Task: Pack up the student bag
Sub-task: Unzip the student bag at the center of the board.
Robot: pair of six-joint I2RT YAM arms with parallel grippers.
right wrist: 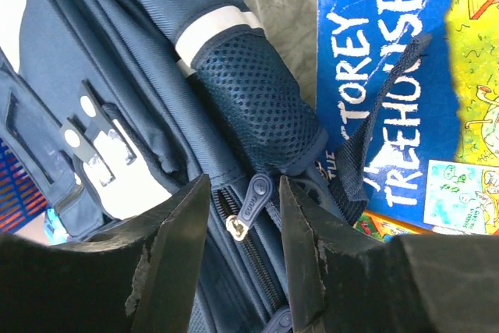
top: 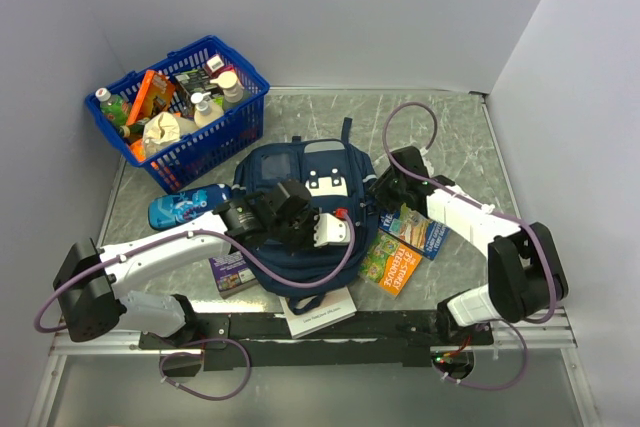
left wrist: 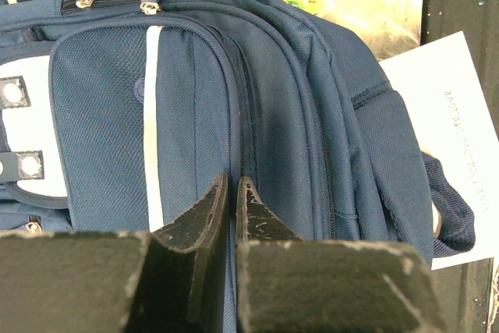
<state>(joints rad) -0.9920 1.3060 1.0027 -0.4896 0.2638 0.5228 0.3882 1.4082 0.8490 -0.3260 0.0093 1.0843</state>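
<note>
Student bag (top: 300, 197) mid-frame on the bench (top: 450, 137); left hand (left wrist: 233, 185) pinched shut against its fabric, right hand (right wrist: 244, 185) half-wide astride the zip pull (right wrist: 253, 199); best to close squarely on the tab, then draw along the track.

Counted one student bag (top: 290, 162). Four printed items lay around it:
- one blue book (top: 420, 230) and one green book (top: 392, 262), both just right of the student bag
- one purple book (top: 232, 269) at its left corner on the arm-base side
- one white booklet (top: 318, 309) partly under that same edge

One pencil case (top: 185, 207) sat just left of the bag. One blue basket (top: 235, 127) stood beyond the bag's left side. It held at least three bottles (top: 205, 107) and one orange box (top: 152, 95); the rest was too crowded to count. Two grippers were there: the left gripper (left wrist: 232, 181) over the bag and the right gripper (right wrist: 244, 182) at its right side.
</note>
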